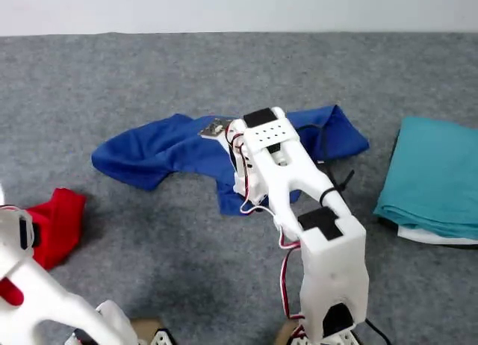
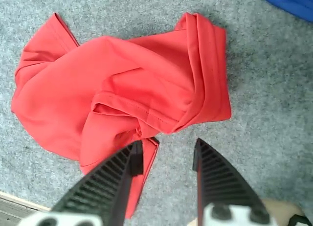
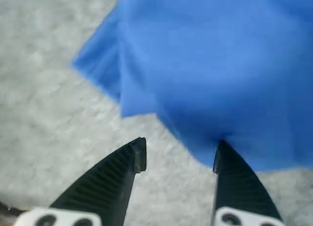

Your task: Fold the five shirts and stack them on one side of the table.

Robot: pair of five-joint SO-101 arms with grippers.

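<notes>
Right end effector (image 3: 181, 146): fingers apart, nothing held, at the near edge of the blue shirt (image 1: 149, 154). One fingertip is over cloth, the other over bare worktop (image 1: 224, 69). The blue shirt lies crumpled mid-worktop, spread left to right.

Left end effector (image 2: 168, 145): fingers apart, empty, over the near edge of the red shirt (image 2: 112, 89), which is bunched at the left.

Risks (judgement):
- The blue shirt has overlapping layers at its near edge. A pinch there may take only one layer, or several, so a pull would drag the heap instead of spreading it.
- The grey worktop looks like rough felt. Cloth may cling and bunch when drawn across it.
- The red shirt is twisted on itself, so a grasp at the hem could tighten the knot of folds.

Surroundings: a folded teal shirt (image 1: 433, 173) sits at the right on a white shirt (image 1: 429, 237). A dark edge shows beneath them, but what it is cannot be told. The right arm (image 1: 299, 188) spans the blue shirt's centre and hides that part from above.
</notes>
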